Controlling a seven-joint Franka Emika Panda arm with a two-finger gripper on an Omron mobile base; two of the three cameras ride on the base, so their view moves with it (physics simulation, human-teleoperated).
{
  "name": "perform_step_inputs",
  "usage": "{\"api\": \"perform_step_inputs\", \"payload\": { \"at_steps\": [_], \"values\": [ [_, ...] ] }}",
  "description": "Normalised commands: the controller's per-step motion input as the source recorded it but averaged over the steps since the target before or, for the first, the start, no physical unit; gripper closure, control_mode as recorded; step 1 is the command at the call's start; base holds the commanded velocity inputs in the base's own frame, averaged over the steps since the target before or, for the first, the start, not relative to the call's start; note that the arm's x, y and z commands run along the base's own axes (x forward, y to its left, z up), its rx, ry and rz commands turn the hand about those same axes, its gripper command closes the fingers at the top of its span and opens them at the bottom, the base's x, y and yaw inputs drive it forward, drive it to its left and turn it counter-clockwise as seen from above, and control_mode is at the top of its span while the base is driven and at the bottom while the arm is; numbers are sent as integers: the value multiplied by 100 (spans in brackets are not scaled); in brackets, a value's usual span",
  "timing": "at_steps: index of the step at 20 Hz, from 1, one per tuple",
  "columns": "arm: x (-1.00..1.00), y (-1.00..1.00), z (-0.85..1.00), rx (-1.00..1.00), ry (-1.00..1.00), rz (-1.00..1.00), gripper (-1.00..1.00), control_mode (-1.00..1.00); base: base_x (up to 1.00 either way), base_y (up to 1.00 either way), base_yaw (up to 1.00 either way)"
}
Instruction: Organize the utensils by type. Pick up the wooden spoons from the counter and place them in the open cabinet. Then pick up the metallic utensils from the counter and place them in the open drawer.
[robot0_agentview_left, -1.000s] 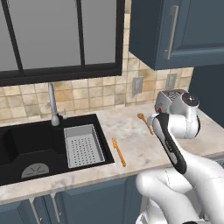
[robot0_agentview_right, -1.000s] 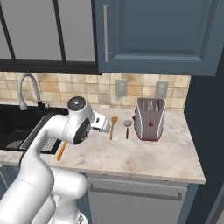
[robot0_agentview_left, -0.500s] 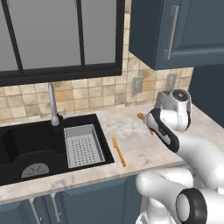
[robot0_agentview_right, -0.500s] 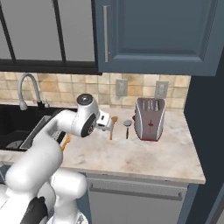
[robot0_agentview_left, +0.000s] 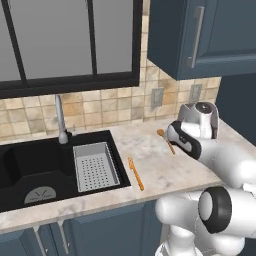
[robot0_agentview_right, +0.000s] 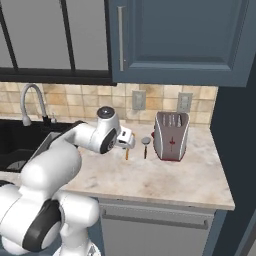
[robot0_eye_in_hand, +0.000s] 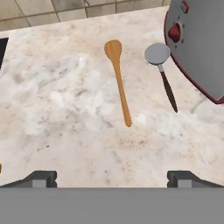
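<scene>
A light-brown wooden spoon (robot0_eye_in_hand: 119, 81) lies on the beige counter (robot0_eye_in_hand: 65, 109), bowl toward the tiled wall. To its right lies a metallic utensil (robot0_eye_in_hand: 161, 65) with a round silver head and dark handle. My gripper (robot0_eye_in_hand: 112, 180) hovers over the counter just short of the spoon's handle end, open and holding nothing. From the right base view the gripper (robot0_agentview_right: 126, 142) hangs over the spoon (robot0_agentview_right: 127, 153). An orange-copper fork (robot0_agentview_left: 135, 173) lies beside the sink. The dark blue upper cabinet (robot0_agentview_right: 175, 40) hangs above. The drawer is out of view.
A red and silver toaster (robot0_agentview_right: 170, 136) stands close to the right of the silver-headed utensil. A black sink (robot0_agentview_left: 30, 165) with a grey strainer basket (robot0_agentview_left: 95, 167) and faucet (robot0_agentview_left: 61, 122) takes up the counter's left. A black-framed window is over the sink.
The arm has swung forward and down toward the back of the counter, bringing the hand over the wooden spoon. The jaws stayed open. No utensil moved.
</scene>
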Motion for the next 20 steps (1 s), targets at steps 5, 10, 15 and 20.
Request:
{"api": "perform_step_inputs", "payload": {
  "at_steps": [5,10,15,20],
  "values": [
    [21,0,-19,0,0,0,-100,-100,0,0,0],
    [31,0,-14,0,0,0,-100,-100,0,0,0],
    [31,0,-9,0,0,0,-100,-100,0,0,0],
    [30,0,-12,0,0,0,-100,-100,0,0,0]
  ]
}}
